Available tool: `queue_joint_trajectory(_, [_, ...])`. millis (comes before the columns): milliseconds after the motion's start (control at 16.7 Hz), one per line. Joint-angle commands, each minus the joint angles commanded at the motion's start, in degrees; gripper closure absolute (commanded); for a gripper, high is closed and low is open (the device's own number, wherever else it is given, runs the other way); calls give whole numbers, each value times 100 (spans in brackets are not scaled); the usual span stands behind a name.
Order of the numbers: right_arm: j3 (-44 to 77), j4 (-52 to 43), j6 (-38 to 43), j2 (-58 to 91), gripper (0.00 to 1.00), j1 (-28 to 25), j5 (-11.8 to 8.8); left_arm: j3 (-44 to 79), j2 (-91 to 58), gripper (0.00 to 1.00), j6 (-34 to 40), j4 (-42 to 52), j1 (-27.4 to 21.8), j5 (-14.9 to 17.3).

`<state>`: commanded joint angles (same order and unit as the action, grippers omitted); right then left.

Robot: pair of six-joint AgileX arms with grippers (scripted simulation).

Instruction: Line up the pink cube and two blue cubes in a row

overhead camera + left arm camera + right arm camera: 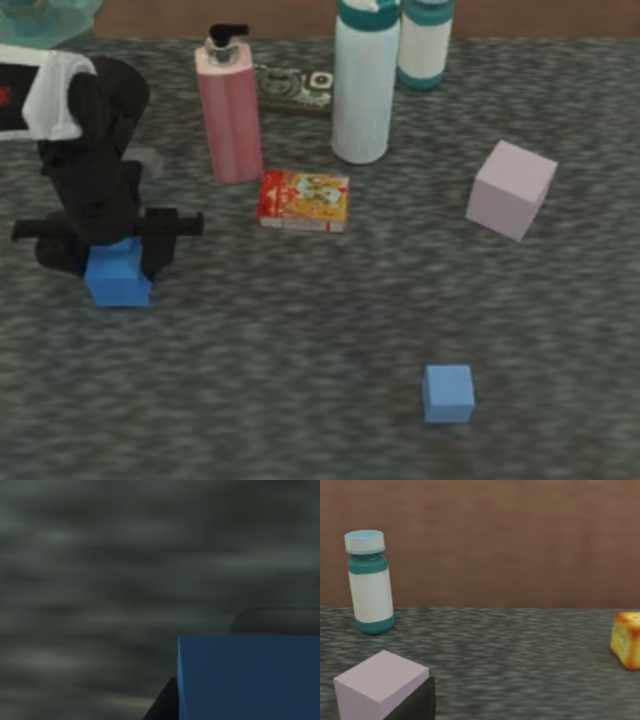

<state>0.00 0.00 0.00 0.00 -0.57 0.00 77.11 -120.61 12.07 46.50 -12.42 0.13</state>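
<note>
- From above, my left gripper (112, 252) stood at the left of the tabletop (300, 340), well left of the red card box (304, 201), its fingers (160, 252) closed on either side of the medium blue cube (117, 275).
- That cube's lower half showed below my black wrist; whether it touched the tabletop I could not tell.
- The smaller blue cube (448, 392) lay alone, well below and to the right of the red card box.
- The pink cube (511, 189) sat turned at an angle, well to the right of the red card box.
- Just above the red card box stood the pink pump bottle (229, 112) and a tall white bottle (364, 85); a second white bottle with teal bands (425, 45) stood beside the tall one, and a small grey gadget (295, 87) lay between the pump bottle and the tall bottle.
- My right arm did not appear from above.
- In my left wrist view, the medium blue cube (250, 677) filled one corner, with a dark finger edge (162, 705) against its side and grey tabletop (100, 580) beyond.
- In my right wrist view, the pink cube (380, 682) lay close by, the teal-banded bottle (369, 582) stood behind it, and an orange-yellow block (627, 639) sat well apart; a dark right finger showed at the bottom edge, beside the pink cube.
</note>
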Motion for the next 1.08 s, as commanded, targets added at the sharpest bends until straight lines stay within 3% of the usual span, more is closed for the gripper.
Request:
queue_joint_trajectory(240, [0, 0, 0, 0, 0, 0, 0, 127, 171, 100, -19, 159, 13, -29])
queue_joint_trajectory(660, [0, 0, 0, 0, 0, 0, 0, 893, 643, 100, -1, 1431, 111, -33])
queue_joint_trajectory(1080, [0, 0, 0, 0, 0, 0, 0, 1019, 606, 100, 202, 1534, -128, -40])
